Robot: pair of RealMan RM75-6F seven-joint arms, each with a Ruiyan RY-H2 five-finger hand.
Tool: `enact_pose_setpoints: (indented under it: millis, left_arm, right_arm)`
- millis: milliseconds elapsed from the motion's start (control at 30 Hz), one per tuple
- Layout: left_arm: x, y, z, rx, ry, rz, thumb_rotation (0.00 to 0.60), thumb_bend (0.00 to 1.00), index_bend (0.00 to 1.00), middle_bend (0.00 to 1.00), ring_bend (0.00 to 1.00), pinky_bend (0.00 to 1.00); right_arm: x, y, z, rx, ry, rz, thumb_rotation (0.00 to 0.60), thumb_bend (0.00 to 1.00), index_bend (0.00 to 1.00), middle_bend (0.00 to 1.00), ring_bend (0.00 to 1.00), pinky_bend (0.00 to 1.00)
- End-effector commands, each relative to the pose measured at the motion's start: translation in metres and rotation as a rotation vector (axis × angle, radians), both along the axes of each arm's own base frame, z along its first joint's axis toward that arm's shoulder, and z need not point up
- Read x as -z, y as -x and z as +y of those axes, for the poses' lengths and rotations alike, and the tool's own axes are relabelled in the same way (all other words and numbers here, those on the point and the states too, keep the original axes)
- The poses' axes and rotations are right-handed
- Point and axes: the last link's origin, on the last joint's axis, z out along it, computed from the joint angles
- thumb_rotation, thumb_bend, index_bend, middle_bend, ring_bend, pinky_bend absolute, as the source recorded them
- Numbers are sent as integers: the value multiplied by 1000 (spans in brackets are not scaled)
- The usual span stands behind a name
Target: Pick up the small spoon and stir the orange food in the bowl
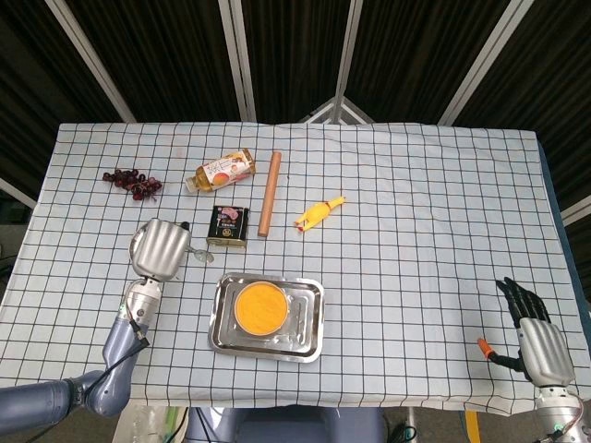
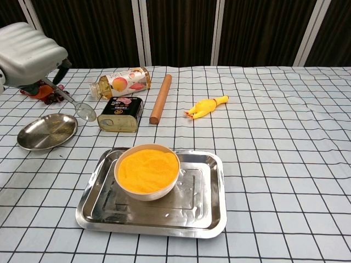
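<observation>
The white bowl of orange food [image 1: 259,307] [image 2: 147,169] stands in the steel tray [image 1: 302,323] [image 2: 204,192] near the table's front. My left hand [image 1: 162,247] [image 2: 26,50] is up and to the left of the tray, above the small round steel plate [image 2: 47,131]. It holds the small spoon [image 1: 199,257] [image 2: 82,109] by the handle, with the spoon's bowl hanging down in the air, clear of the food. My right hand [image 1: 536,338] rests at the front right table edge, fingers apart, holding nothing.
Behind the tray lie a dark tin [image 1: 229,225] [image 2: 121,121], a juice bottle [image 1: 220,171] [image 2: 120,82], a wooden rolling pin [image 1: 270,193] [image 2: 160,99] and a yellow rubber chicken [image 1: 318,214] [image 2: 206,106]. Dark grapes [image 1: 131,181] sit at the far left.
</observation>
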Motion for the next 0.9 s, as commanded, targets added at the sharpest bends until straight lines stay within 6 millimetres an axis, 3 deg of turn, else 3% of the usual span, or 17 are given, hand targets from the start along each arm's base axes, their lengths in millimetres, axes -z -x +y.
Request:
enact_pose_setpoints:
  millis: [33,300,500,900]
  left_arm:
    - [-10,30,11,-100,-34,-16,600,711,763,1000,1000,1000]
    - [-10,75,19,-237,-54,-33,600,699,749,1000,1000,1000]
    - [-8,96,19,-287,-65,-64,600,681,737,1000,1000,1000]
    - [11,107,20,-309,-36,-111,600,623,659,1000,1000,1000]
  right_arm:
    - [0,1,-1,3,-2,0,600,317,0,0,0,0]
    - [2,0,0,4,-9,0,600,317,0,0,0,0]
    - [3,0,0,6,-11,4,600,317,0,0,0,0]
    - [3,0,0,13,-12,6,600,317,0,0,0,0]
